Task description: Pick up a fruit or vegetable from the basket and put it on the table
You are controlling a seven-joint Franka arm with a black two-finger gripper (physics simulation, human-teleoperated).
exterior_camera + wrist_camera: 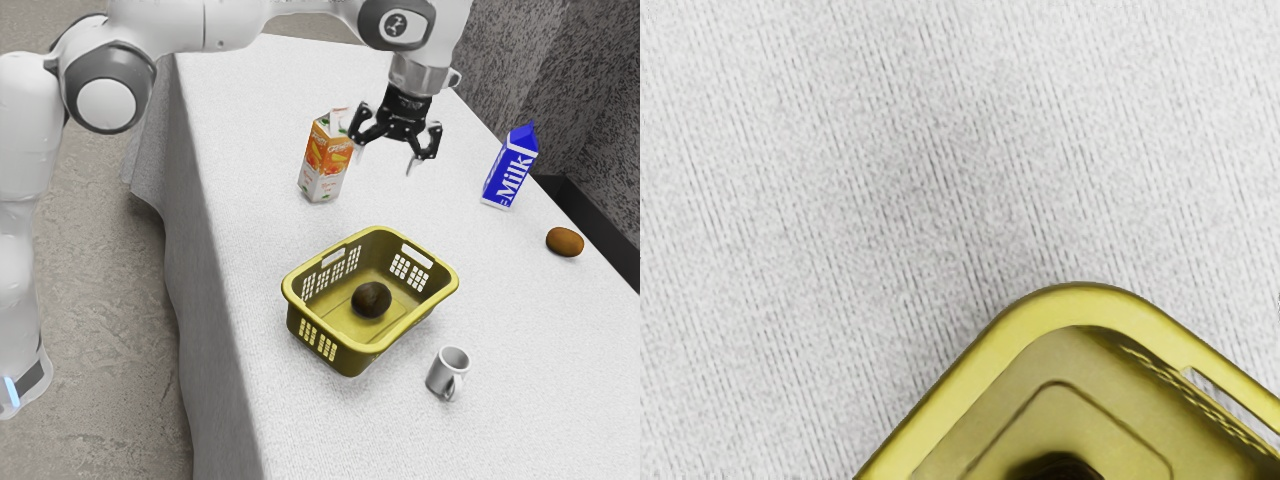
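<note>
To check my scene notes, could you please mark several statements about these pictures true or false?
1. The dark round item lies inside the yellow basket. True.
2. The end effector is shut on the dark round item. False: its fingers are spread, with nothing between them.
3. The milk carton stands upright on the table. True.
4. The mug is inside the basket. False: it stands on the table, outside the basket.
5. The brown oval item lies on the table. True.
</note>
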